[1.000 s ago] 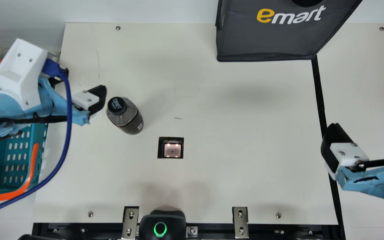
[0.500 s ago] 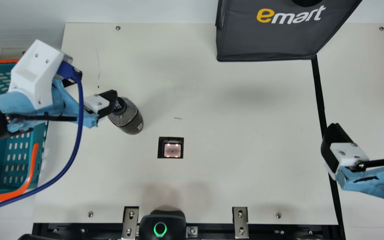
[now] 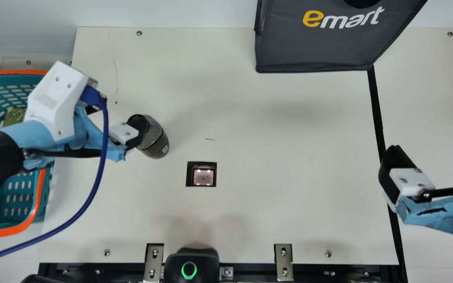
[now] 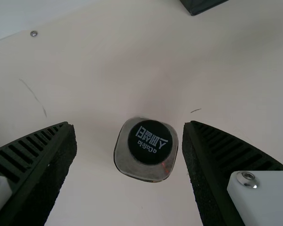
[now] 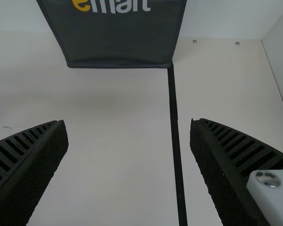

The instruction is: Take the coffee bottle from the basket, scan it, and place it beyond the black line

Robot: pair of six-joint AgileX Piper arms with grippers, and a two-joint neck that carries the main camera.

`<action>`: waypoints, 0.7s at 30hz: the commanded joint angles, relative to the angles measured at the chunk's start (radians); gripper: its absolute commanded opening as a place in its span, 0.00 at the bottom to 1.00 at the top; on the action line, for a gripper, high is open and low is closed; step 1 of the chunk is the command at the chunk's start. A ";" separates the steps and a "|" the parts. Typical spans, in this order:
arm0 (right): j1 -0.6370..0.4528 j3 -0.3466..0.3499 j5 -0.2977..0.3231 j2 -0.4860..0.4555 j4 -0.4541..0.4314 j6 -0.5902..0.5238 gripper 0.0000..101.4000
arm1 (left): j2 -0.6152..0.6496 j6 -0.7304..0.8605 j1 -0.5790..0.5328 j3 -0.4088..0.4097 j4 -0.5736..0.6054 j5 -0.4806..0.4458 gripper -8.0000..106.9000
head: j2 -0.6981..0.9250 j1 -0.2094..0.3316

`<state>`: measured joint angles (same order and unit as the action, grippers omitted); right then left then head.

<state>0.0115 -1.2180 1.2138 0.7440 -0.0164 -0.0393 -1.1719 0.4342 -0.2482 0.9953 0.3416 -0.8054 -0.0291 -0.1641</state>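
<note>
In the main view my left gripper [image 3: 116,115] is over the table's left part, one fingertip covering the cap of the coffee bottle [image 3: 156,140]. The dark, clear-walled bottle stands upright. From the left wrist view, my left gripper [image 4: 129,124] is open, and the black-capped bottle [image 4: 146,143] appears between its fingers, touching neither. My right gripper [image 3: 432,152] hangs open around the black line [image 3: 375,106] at the right; in the right wrist view the gripper [image 5: 129,124] has nothing between its fingers. The basket [image 3: 37,196], teal with an orange rim, is at the far left.
A lit scanner window [image 3: 203,177] lies in the table just right of and nearer than the bottle. A dark grey bag [image 3: 317,47] stands at the back. A blue cable [image 3: 96,177] loops from my left wrist. The basket holds a golden-green item [image 3: 14,116].
My left gripper has moved right and a little toward the near edge, bringing its finger over the bottle's cap. The bottle and my right arm have kept still.
</note>
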 commanded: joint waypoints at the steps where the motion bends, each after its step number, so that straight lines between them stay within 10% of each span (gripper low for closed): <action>1: 0.000 0.000 0.000 0.000 0.000 0.000 0.90 | 0.004 -0.014 -0.012 -0.007 -0.005 0.003 0.85 | 0.002 0.026; 21: 0.000 0.000 0.000 0.000 0.000 0.000 0.90 | -0.005 -0.100 -0.101 -0.101 -0.048 0.098 0.85 | 0.002 0.026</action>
<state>0.0115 -1.2180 1.2138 0.7440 -0.0164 -0.0393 -1.1763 0.3352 -0.3493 0.8990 0.2956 -0.7163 -0.0291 -0.1641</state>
